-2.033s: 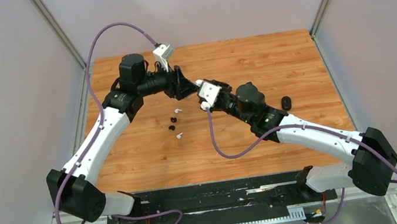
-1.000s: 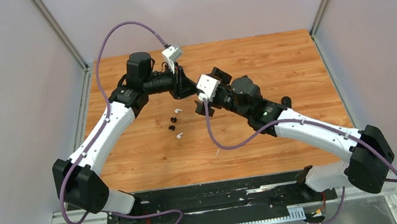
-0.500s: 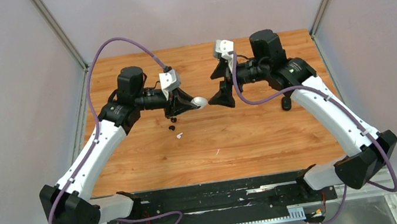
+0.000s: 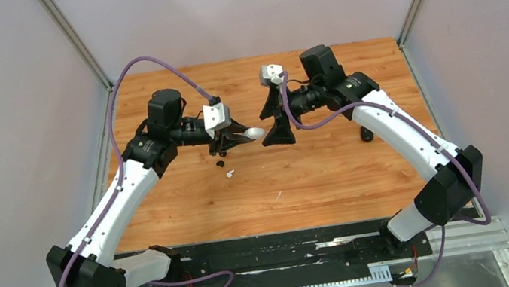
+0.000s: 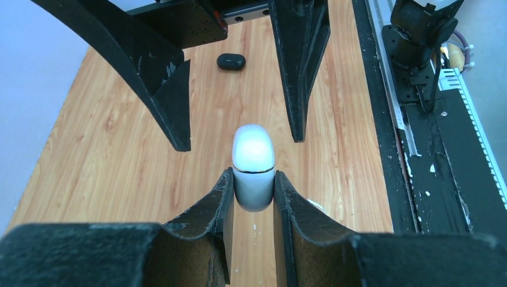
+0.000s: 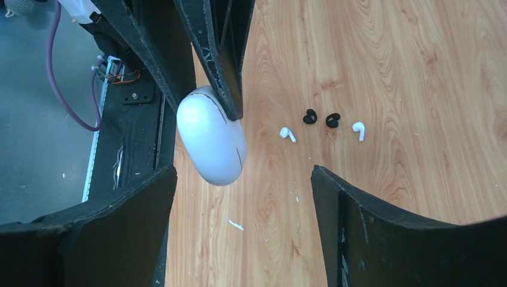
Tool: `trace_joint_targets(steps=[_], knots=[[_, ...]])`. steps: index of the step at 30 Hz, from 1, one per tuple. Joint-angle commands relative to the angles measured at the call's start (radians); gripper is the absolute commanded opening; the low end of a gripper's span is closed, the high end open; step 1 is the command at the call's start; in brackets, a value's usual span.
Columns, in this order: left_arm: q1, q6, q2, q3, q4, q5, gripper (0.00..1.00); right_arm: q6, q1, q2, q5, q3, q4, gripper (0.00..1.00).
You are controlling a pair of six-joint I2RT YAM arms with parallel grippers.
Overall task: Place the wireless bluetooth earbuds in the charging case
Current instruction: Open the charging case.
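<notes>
Currently left end effector (image 5: 253, 179) pinches one case (image 5: 253, 149); right end effector (image 6: 242, 172) spread; two earbuds (image 6: 287, 134)

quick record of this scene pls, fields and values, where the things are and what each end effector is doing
charging case: white, lid shut, held above the table
left end effector: shut on the charging case
right end effector: open, facing the case, no contact seen
earbuds: two, white, loose on the table, outside the case
small black pieces: two, between the earbuds
black case: on the table, apart from the rest
</notes>
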Motion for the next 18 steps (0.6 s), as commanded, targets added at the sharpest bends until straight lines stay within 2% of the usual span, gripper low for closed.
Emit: trace_joint_targets(steps=[1, 9, 13, 18], knots=[[-0.011, 0.03, -0.026, 0.028, 0.005, 0.023, 0.0, 0.019, 0.014, -0.003, -0.002, -0.008, 0.098, 0.82], [-0.019, 0.054, -0.041, 0.022, 0.002, 0.025, 0.0, 0.1, 0.01, 0.022, 0.128, 0.014, 0.176, 0.76], [-0.02, 0.096, -0.042, 0.027, -0.027, 0.029, 0.0, 0.112, -0.003, 0.018, 0.144, 0.034, 0.189, 0.65], [-0.021, 0.104, -0.032, 0.033, -0.042, 0.028, 0.0, 0.117, -0.01, -0.001, 0.137, 0.022, 0.19, 0.58]])
